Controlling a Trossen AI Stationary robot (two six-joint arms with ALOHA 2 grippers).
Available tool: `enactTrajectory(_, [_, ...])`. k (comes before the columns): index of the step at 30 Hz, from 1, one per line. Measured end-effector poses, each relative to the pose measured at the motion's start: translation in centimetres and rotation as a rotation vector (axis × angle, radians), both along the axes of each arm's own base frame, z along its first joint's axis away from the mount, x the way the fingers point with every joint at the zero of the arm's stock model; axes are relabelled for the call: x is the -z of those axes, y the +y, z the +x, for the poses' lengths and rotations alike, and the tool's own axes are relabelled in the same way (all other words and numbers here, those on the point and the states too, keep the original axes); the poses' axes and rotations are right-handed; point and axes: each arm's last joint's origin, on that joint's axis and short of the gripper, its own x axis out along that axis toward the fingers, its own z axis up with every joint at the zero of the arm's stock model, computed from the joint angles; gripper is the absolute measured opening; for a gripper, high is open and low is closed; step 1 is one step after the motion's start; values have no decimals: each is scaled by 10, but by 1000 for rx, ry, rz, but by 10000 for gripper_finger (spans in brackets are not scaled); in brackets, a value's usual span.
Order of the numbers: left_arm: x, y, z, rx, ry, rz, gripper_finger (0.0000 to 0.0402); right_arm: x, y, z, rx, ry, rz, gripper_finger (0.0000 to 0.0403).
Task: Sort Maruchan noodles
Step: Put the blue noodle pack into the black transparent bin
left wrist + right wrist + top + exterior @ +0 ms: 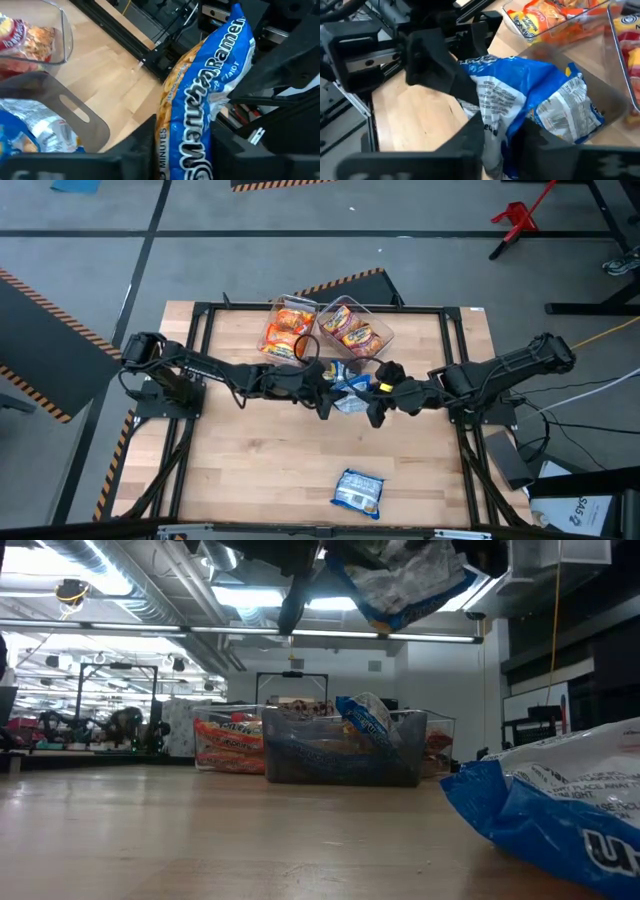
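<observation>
A blue-and-white Maruchan packet (350,388) (405,580) hangs in the air over the table's middle, between my two grippers. My left gripper (326,395) (185,150) comes from the table's left and is shut on it. My right gripper (376,402) (502,145) comes from the right and is shut on the same packet. Right behind them a clear bin (607,107) holds more blue-and-white packets (45,130). Another blue-and-white packet (358,492) (560,810) lies flat on the table near its near edge. My left gripper pinches the lifted blue packet between its two fingers (145,145), which lie across the packet's end (187,135); the packet runs on beyond them, clear of the table. My right gripper pinches the same packet's crumpled edge (495,125) between its fingers (470,142), coming level from the table's right; the packet bulges out ahead of them, off the table.
Two more clear bins stand at the far side: one (288,330) with orange-yellow packets, one (352,328) with red-and-yellow packets. The arms' black frame rails (200,330) run along the table's sides. Bare wood (260,460) shows between the arms and the near edge.
</observation>
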Motion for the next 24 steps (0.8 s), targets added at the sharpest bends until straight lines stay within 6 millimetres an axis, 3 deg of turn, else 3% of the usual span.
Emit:
enactTrajectory(4, [-1,0,0,10,5,57,79,-4,0,-3,-54,2,-37,117])
enactTrajectory(11, [-8,4,-9,-11,71,309,71,-26,-8,-29,-110,-51,-59,189])
enactTrajectory(17, [-17,13,-30,-161,296,646,69,-42,-19,-55,-54,-95,-77,190])
enactTrajectory(21, [-18,16,-41,-259,505,923,69,-44,-23,-63,-22,-90,-99,181])
enactTrajectory(24, [-10,18,-44,-238,654,1072,69,-41,-23,-63,-18,-66,-111,177])
